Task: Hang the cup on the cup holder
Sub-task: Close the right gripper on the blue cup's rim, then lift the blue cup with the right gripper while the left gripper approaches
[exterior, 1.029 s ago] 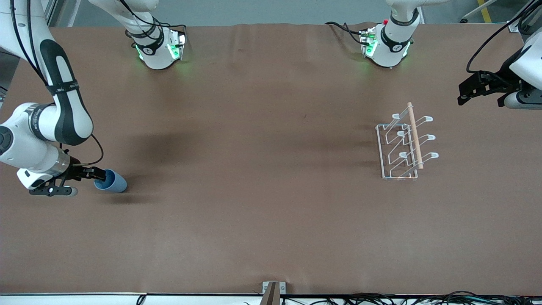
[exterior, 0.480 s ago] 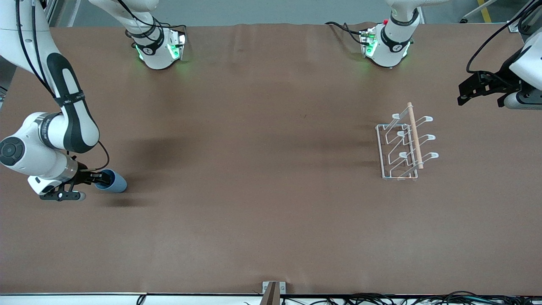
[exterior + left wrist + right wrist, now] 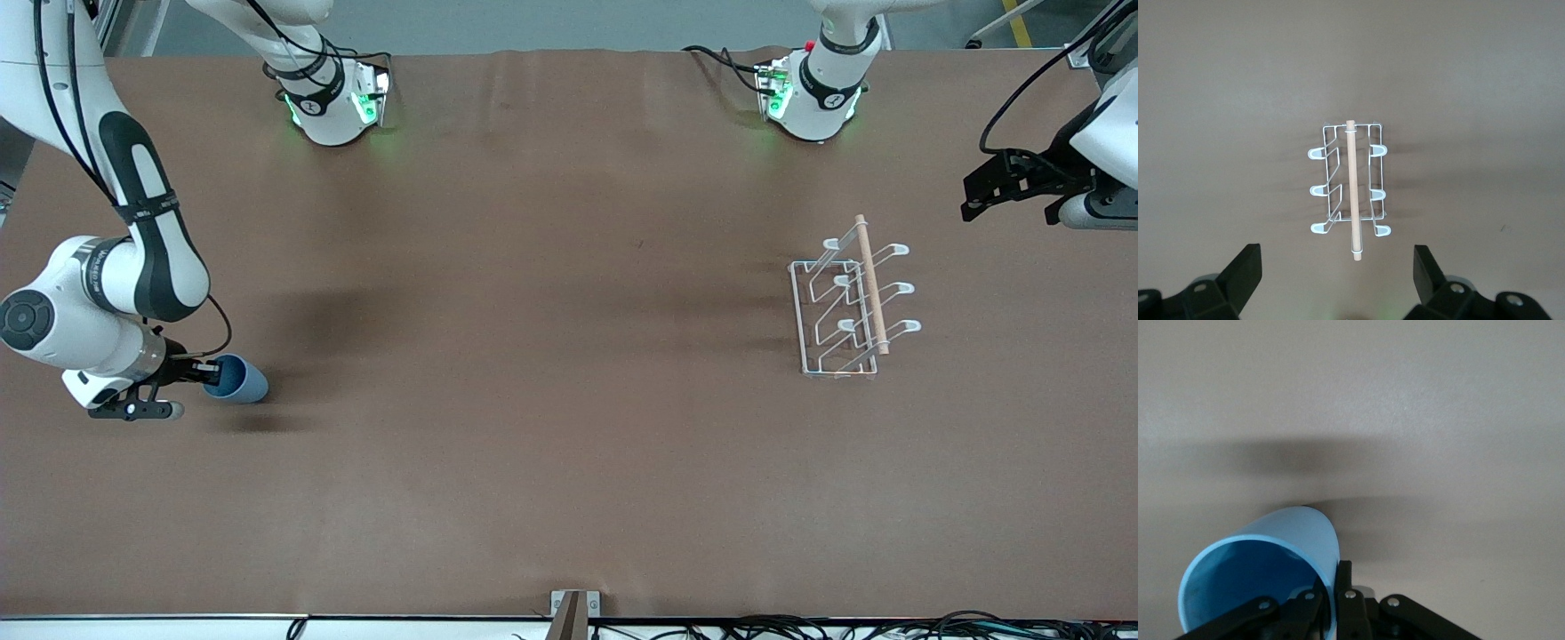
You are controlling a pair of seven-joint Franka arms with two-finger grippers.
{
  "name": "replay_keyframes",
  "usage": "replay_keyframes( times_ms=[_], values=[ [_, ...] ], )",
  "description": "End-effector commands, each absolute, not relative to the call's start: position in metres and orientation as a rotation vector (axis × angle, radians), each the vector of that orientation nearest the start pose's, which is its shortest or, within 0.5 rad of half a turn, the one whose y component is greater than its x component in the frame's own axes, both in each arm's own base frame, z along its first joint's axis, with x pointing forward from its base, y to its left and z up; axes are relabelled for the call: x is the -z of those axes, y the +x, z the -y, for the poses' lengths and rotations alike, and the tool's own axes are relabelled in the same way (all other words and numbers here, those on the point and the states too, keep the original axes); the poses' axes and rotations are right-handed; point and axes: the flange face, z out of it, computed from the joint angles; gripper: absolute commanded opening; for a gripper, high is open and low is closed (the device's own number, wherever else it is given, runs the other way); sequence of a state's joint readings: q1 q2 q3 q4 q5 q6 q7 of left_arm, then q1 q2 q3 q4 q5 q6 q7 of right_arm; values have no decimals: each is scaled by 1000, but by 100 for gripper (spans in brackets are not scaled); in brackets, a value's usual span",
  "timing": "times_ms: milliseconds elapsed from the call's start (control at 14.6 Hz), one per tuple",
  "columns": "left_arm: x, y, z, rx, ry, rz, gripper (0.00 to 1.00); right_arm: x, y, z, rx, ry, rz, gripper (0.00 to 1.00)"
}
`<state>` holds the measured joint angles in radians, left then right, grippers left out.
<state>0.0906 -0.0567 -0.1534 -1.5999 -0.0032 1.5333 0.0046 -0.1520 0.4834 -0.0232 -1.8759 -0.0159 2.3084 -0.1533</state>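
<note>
The light-blue cup (image 3: 238, 380) stands upright on the brown table near the right arm's end, its mouth turned up toward my right gripper (image 3: 206, 371). That gripper is shut on the cup's rim, one finger inside the cup (image 3: 1281, 557) and one outside. The white wire cup holder (image 3: 845, 307) with its wooden rod stands toward the left arm's end. My left gripper (image 3: 1009, 182) waits open in the air over the table's edge near the holder. In the left wrist view the cup holder (image 3: 1350, 183) shows between the spread fingers.
The two arm bases (image 3: 333, 98) (image 3: 813, 93) stand along the table's edge farthest from the front camera. A small metal bracket (image 3: 573, 609) sits at the nearest edge. Cables run along that edge.
My right gripper moved in over the cup's rim and shut on it. The cup shifted slightly. The left arm has not moved.
</note>
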Motion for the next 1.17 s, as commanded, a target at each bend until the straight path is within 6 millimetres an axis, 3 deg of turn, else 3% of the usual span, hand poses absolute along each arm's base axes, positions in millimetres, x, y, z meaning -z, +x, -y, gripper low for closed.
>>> replay_keyframes(
  times_ms=[0, 206, 412, 961, 1029, 1098],
  values=[
    [-641, 531, 35, -21, -3147, -112, 100, -279, 619, 100, -126, -3137, 15, 3],
    [-639, 530, 36, -30, -3147, -114, 100, -322, 616, 72, -135, -3134, 82, 3],
    [-639, 530, 36, -28, -3147, -114, 100, -351, 611, 19, -151, -3027, 101, 3],
    [-639, 531, 40, -28, -3147, -124, 100, -353, 594, -113, -279, -2568, 3, 2],
    [-638, 532, 47, -26, -3147, -140, 100, -354, 592, -128, -284, -2536, 5, 2],
    [-635, 533, 66, -19, -3145, -174, 100, -355, 590, -142, -288, -2497, 0, 2]
  ],
)
